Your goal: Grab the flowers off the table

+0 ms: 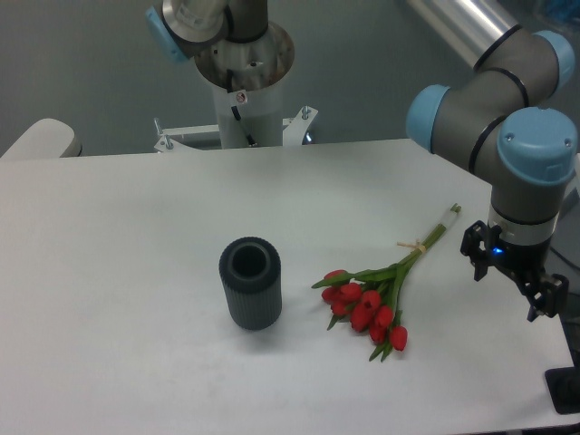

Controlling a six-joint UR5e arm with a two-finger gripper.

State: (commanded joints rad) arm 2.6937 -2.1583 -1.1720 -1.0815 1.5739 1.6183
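The flowers (373, 304), a small bunch of red tulips with green stems tied by a pale band, lie flat on the white table (136, 227) right of centre, heads toward the front, stem ends pointing back right. My gripper (513, 283) hangs at the right edge of the table, to the right of the stems and apart from them. Its two dark fingers stand spread and hold nothing.
A dark grey ribbed cylinder vase (250, 283) stands upright on the table left of the flowers. The arm's base (245, 82) stands behind the table's far edge. The table's right edge runs just under the gripper.
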